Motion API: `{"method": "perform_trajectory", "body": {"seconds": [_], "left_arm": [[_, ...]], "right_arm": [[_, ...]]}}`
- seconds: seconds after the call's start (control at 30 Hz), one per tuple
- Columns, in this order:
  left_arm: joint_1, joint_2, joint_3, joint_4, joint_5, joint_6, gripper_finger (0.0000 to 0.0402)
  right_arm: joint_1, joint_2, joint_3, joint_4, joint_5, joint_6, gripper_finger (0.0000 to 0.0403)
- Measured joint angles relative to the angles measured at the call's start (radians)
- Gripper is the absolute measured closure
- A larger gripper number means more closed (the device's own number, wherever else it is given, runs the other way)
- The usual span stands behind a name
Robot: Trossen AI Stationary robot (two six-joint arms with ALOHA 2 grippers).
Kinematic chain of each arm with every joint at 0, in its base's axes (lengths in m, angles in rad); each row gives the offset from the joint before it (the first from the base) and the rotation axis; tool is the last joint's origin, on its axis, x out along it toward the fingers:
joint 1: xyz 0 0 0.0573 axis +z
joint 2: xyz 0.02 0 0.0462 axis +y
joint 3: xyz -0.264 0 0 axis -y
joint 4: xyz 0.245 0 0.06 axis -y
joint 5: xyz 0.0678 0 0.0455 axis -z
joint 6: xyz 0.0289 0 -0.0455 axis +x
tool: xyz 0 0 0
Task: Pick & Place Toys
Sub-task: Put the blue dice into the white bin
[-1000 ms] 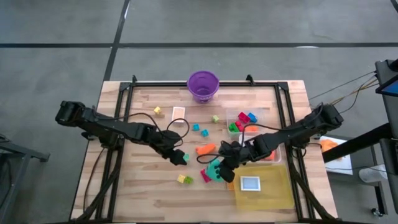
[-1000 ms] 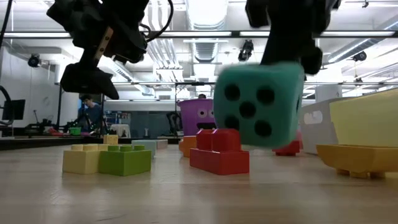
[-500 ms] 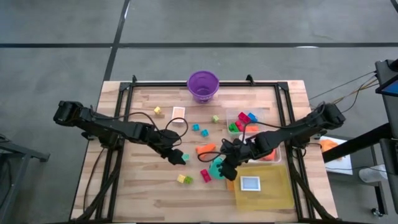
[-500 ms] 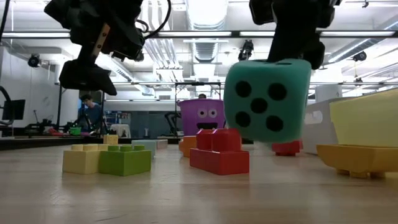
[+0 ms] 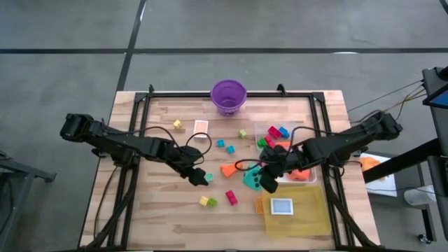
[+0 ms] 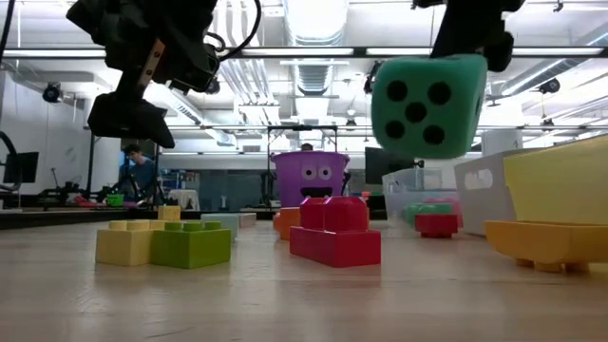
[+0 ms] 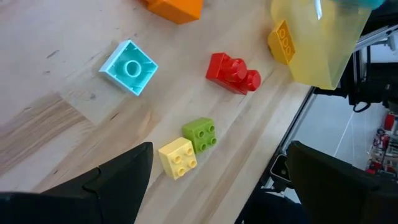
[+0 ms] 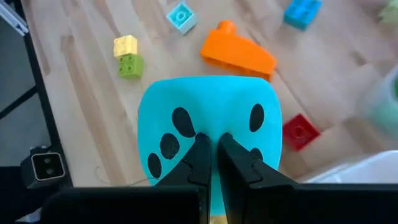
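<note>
Toys lie scattered over a wooden bench seen from above, with two dark robot arms reaching in from its left and right edges. The right gripper (image 5: 264, 180) has its fingers pinched tightly together into the top of a soft teal die (image 5: 253, 176) with black dots, holding it in the air clear of the bench, near the bench's middle and toward its right side. From bench height the die hangs well above a red block (image 6: 334, 231). Just beside it, toward the right edge, stand a clear tub (image 5: 283, 150) already holding several bright blocks and a yellow tray (image 5: 308, 210) with a small card in it. A purple bucket (image 5: 229, 96) stands at the middle of the far edge.

The left gripper (image 5: 198, 176) hovers with its fingers spread apart, holding nothing, above the bench left of centre, near a joined yellow and green block pair (image 7: 188, 147) and a light blue block (image 7: 129, 65).

Risk, as a judgement: the pinch only gathers a small fold of the squashy die, so a quick swing could let it slip and drop among the loose blocks. An orange wedge (image 5: 230, 169) lies just beside the carried die and could be knocked.
</note>
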Motion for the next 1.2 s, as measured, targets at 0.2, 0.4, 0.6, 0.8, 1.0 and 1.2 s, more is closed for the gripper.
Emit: {"method": "perform_trajectory", "body": {"seconds": [0.2, 0.4, 0.6, 0.8, 1.0, 1.2], "left_arm": [[0.0, 0.0, 0.0, -0.002, 0.0, 0.007, 0.0046], [0.0, 0.0, 0.0, -0.004, 0.0, 0.007, 0.0046], [0.0, 0.0, 0.0, -0.004, 0.008, 0.016, 0.0046], [-0.002, 0.0, 0.0, -0.003, 0.008, 0.016, 0.0046], [-0.004, 0.0, 0.0, -0.003, 0.008, 0.018, 0.0046], [-0.004, 0.0, 0.0, -0.002, 0.008, 0.018, 0.0046]], "right_arm": [[0.0, -0.087, 0.0, -0.07, 0.047, -0.002, 0.0396], [0.0, -0.168, -0.001, -0.173, 0.086, 0.013, 0.0396], [0.0, -0.225, -0.001, -0.287, 0.102, 0.02, 0.0395], [0.0, -0.263, -0.001, -0.385, 0.103, 0.035, 0.0395], [0.0, -0.278, -0.031, -0.433, 0.102, 0.034, 0.0395], [0.0, -0.275, -0.097, -0.42, 0.079, 0.015, 0.0395]]}}
